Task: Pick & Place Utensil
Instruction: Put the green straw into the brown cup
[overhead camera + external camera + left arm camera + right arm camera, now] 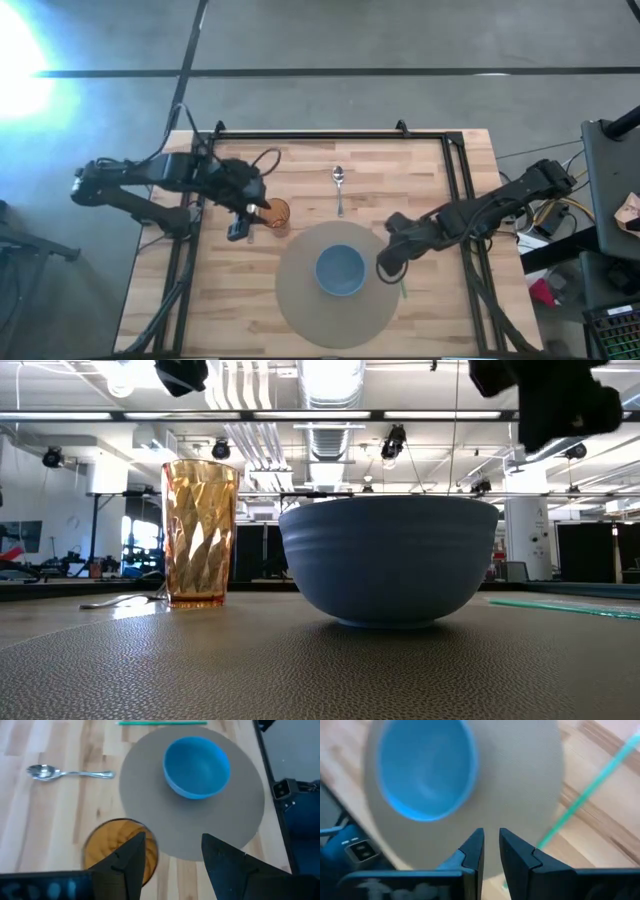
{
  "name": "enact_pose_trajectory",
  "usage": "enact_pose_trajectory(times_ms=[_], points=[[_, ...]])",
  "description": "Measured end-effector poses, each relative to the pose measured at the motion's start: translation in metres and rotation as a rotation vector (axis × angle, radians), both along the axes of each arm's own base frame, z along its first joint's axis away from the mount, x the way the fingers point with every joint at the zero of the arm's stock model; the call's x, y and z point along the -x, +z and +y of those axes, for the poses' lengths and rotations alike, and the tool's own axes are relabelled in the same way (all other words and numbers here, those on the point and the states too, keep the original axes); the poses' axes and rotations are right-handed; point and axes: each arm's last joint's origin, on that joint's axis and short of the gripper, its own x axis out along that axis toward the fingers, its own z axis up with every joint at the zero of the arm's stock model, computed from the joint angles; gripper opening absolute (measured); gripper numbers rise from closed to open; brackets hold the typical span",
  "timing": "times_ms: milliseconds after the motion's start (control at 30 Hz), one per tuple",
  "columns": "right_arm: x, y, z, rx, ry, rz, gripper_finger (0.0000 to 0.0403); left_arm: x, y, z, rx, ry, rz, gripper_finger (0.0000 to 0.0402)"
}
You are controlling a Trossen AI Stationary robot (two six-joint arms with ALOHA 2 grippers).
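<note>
Wooden worktop (430,170) carried a round grey mat (300,300) in the near-middle, with a blue bowl (341,270) sitting on it, upright. An amber tumbler (276,214) stood upright just off the mat's far-left edge, on bare wood. A metal spoon (339,187), the utensil, lay flat on the wood beyond the mat on the far side, right of the tumbler, well apart from both hands and untouched. A thin green straw (585,795) lay on the wood by the mat's right edge.

Left hand (172,862) hung beside the tumbler on its left, above the worktop, fingers (127,865) partly open, released, nothing between them; the tumbler's rim showed just past the fingers in the left wrist view. Right hand (491,852) hovered over the right edge of the mat, just right of the bowl and near the straw; fingers (470,855) were drawn close with a narrow gap left, nothing gripped between them.

In the low view the bowl sat centre with the tumbler to its left, the spoon partly visible by the tumbler's base. Black frame rails (330,135) ran along the far and right sides of the worktop.
</note>
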Motion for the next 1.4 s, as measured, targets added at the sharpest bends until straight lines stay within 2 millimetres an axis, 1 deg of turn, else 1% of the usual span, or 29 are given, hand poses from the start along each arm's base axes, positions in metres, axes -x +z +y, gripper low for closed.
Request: enact_pose_trajectory(times_ms=[233,467,600,800,900,1067,1167,1233,1400], points=[[0.007,-0.021,-0.003,0.001,-0.070,0.074,0.0057,0.001,-0.022,-0.015,0.026,-0.051,-0.007,0.0183],[0.014,-0.038,-0.006,0.020,-0.086,0.131,0.0057,-0.001,-0.030,-0.034,0.043,-0.124,-0.031,0.0183],[0.017,-0.044,-0.007,0.006,-0.149,0.152,0.0057,-0.001,-0.034,-0.042,0.057,-0.153,-0.038,0.0183],[0.020,-0.050,-0.008,0.016,-0.149,0.167,0.0058,0.000,-0.044,-0.050,0.072,-0.174,-0.017,0.0183],[0.021,-0.053,-0.010,0.026,-0.152,0.172,0.0071,0.000,-0.051,-0.052,0.083,-0.167,0.006,0.0183],[0.025,-0.062,-0.013,0.049,-0.148,0.198,0.0106,0.000,-0.060,-0.053,0.090,-0.159,0.021,0.0183],[0.026,-0.066,-0.016,0.052,-0.213,0.205,0.0122,-0.001,-0.063,-0.054,0.091,-0.161,0.019,0.0183],[0.026,-0.069,-0.018,0.044,-0.261,0.205,0.0130,-0.001,-0.065,-0.054,0.091,-0.164,0.018,0.0183],[0.023,-0.070,-0.022,0.025,-0.296,0.182,0.0136,-0.001,-0.068,-0.055,0.094,-0.162,0.022,0.0183]])
